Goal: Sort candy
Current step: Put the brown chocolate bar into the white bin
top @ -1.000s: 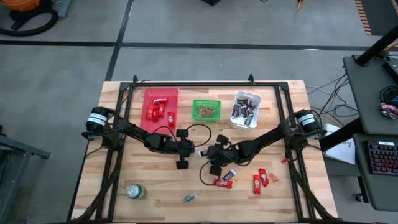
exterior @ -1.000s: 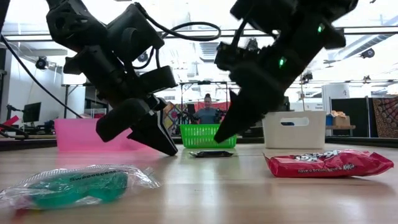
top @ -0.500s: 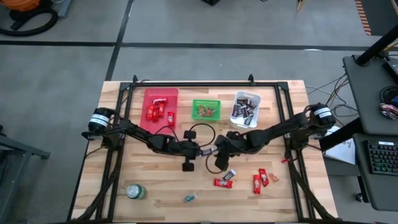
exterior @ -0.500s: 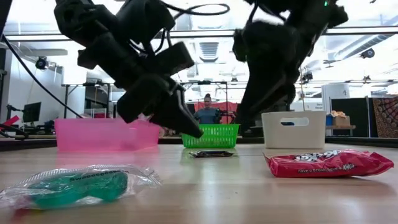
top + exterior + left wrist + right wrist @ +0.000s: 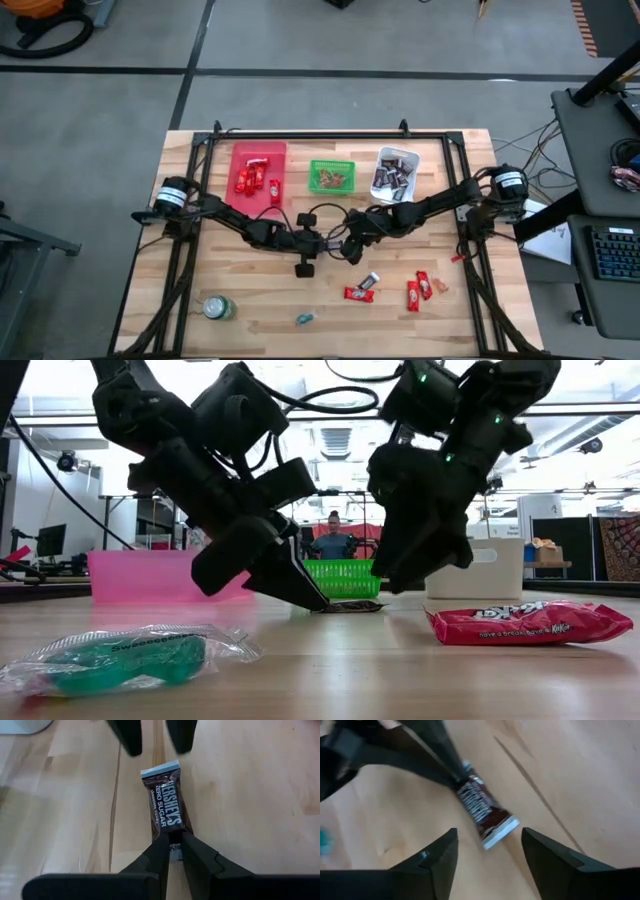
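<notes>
A dark brown candy [image 5: 167, 807] with silver ends lies flat on the wooden table [image 5: 250, 300] near its middle, label up. My left gripper [image 5: 171, 842] is shut, its tips down on the candy's end nearest that arm. My right gripper [image 5: 488, 834] hovers open over the candy's other silver end [image 5: 500, 829], one finger on each side and clear of it. In the low view the candy [image 5: 347, 606] lies between the two grippers. More candy lies near the front: red pieces [image 5: 418, 290] and a teal one [image 5: 305, 319]. My left gripper presses its shut fingertips [image 5: 161, 845] down on the candy's silver crimped end [image 5: 174, 851], which shows in the narrow slit between them. The fingers slant down from the table's left and lie along the candy. The candy stays flat on the table.
Along the far side stand a red tray [image 5: 240, 158] with red candy, a green basket [image 5: 332, 164] and a white bin [image 5: 408, 158] with dark candy. A round green can [image 5: 217, 307] stands at the near left. A black frame rail [image 5: 320, 137] borders the table.
My left gripper has gone toward the table's right edge and down until its tips came onto the candy's end. My right gripper has drawn back toward the far edge, rolled about its own axis, and now faces the candy. The candy has stayed where it was.
</notes>
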You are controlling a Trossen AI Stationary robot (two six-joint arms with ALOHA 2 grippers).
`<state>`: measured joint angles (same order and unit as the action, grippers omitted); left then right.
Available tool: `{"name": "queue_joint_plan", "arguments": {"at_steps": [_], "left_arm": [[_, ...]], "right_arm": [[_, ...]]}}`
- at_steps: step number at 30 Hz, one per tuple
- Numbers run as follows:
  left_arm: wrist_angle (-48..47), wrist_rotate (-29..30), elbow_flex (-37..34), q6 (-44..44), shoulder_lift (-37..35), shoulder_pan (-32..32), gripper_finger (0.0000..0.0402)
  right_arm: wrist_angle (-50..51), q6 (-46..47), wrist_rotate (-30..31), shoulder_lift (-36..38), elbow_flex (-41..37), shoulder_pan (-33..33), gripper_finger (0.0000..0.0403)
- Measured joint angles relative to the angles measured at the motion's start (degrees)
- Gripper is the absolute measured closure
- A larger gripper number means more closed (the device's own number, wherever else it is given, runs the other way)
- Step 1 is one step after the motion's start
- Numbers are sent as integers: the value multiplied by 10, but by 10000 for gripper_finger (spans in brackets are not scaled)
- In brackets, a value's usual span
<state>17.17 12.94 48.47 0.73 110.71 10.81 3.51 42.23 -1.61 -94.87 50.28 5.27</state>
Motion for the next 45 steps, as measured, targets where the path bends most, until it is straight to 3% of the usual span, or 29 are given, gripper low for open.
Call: {"name": "queue_joint_plan", "arguments": {"at_steps": [8,18,25,35,45], "left_arm": [[17,0,1,-7,28,0,364],[23,-4,-1,-13,28,0,364],[25,-4,-2,-13,28,0,364],[34,-5,-4,-15,28,0,364],[10,-11,-6,-9,-14,7,364]], "right_arm": [[-2,15,-4,-21,-1,-7,147],[-84,38,-40,-54,-1,-6,163],[-85,43,-39,-55,-1,-6,223],[-82,23,-9,-67,-3,-6,380],[-79,-1,-14,-47,-4,-5,391]]}}
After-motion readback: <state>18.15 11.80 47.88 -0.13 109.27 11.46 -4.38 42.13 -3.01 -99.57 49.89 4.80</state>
